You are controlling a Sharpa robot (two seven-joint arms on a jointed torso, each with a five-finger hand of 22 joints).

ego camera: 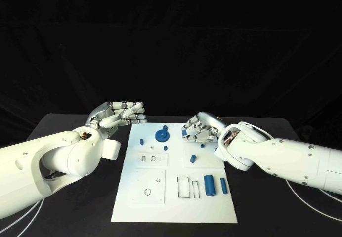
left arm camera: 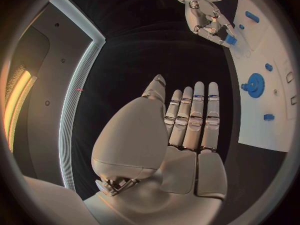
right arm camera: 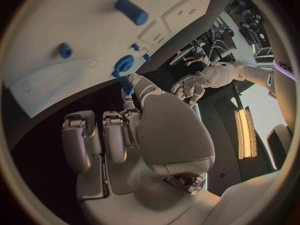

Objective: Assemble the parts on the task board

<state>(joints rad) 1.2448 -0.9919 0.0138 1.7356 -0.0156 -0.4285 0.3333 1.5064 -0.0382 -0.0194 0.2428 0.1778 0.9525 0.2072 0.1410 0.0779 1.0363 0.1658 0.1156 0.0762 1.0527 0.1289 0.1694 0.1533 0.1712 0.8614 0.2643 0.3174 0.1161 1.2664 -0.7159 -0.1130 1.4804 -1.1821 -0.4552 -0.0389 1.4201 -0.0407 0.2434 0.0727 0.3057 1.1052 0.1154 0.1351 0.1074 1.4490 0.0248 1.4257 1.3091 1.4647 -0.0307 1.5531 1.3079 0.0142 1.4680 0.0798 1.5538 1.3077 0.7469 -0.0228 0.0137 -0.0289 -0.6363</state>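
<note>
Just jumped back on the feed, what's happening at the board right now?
The right hand is over the far right part of the white task board, pinching a small blue piece at its fingertips. The left hand hovers off the board's far left corner, fingers apart, holding nothing. A blue gear sits on the board's far half, and a blue cylinder with a thinner blue pin lie near the right edge.

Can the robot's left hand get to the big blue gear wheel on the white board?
Probably yes. The left hand hovers open beside the white task board, holding nothing, and the round blue gear wheel stands near that edge with nothing between them. The right hand is further over, holding a small blue part.
</note>
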